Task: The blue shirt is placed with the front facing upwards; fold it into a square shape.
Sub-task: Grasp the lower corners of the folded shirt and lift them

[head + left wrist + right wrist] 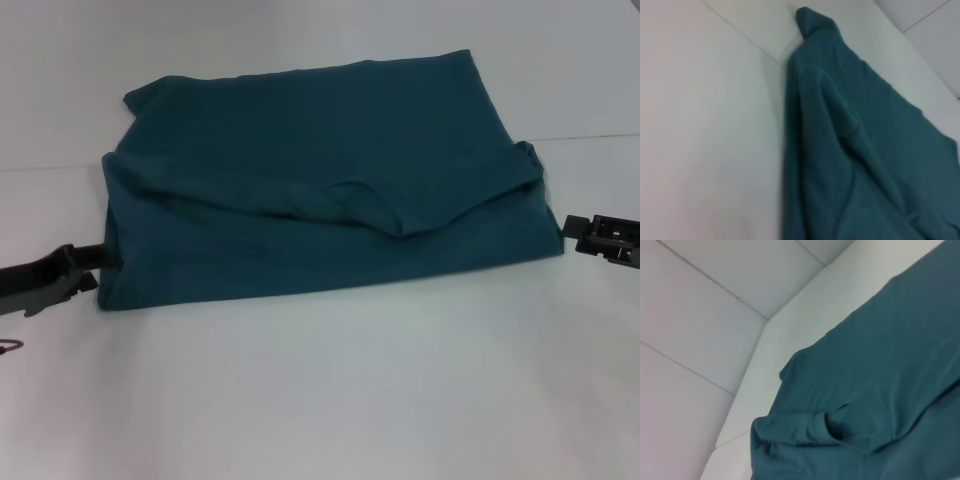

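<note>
Head view, near to far: left gripper [100,258] low on the white table [320,400], tip touching the near left edge of the blue shirt [320,190]; part open, not clenched on cloth. Right gripper [575,228] just beside the shirt's opposite corner, apparently apart from it; finger state cannot tell. Between both tools, shirt folded into a rough rectangle, lettering hidden, one loose fold sagging across the middle. Beyond, upper layer flat. Risk, as a judgement: uneven pulling dragging that loose layer, spoiling the square.

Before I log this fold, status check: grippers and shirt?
Left gripper at the blue shirt's left edge. Right gripper just off its right edge. Shirt folded, rough rectangle. Nothing in the way.
</note>
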Tool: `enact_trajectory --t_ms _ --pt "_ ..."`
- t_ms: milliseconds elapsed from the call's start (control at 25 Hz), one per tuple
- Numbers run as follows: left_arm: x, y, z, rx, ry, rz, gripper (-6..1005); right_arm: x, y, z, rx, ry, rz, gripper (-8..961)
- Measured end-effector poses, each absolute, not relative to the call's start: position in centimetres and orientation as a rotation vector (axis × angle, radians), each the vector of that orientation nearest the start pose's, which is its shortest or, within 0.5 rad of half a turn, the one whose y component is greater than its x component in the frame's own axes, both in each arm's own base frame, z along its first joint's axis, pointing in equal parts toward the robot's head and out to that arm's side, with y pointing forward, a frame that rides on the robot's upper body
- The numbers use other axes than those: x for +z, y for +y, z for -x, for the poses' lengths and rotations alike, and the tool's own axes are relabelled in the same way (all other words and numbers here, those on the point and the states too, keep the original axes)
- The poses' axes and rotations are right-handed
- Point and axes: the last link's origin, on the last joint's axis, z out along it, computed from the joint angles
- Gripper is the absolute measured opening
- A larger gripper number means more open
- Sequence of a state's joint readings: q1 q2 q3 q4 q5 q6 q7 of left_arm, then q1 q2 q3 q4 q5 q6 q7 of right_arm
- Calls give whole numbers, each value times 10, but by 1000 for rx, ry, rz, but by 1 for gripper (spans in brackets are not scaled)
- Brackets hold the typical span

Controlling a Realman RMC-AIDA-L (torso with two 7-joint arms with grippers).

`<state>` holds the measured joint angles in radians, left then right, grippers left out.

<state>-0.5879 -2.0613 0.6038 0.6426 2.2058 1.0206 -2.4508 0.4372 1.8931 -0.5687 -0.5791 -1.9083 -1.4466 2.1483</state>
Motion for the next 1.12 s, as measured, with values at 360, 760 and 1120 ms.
enact_trajectory --t_ms 360,760,1120 --pt "11 396 322 -539 -1802 1735 540 90 333 -343 902 1704 1990 586" --pt "3 398 319 -530 -1815 1740 540 92 331 -347 911 1708 1962 586" --pt "-3 401 306 -545 -1831 1792 540 92 330 -346 920 1710 1960 586"
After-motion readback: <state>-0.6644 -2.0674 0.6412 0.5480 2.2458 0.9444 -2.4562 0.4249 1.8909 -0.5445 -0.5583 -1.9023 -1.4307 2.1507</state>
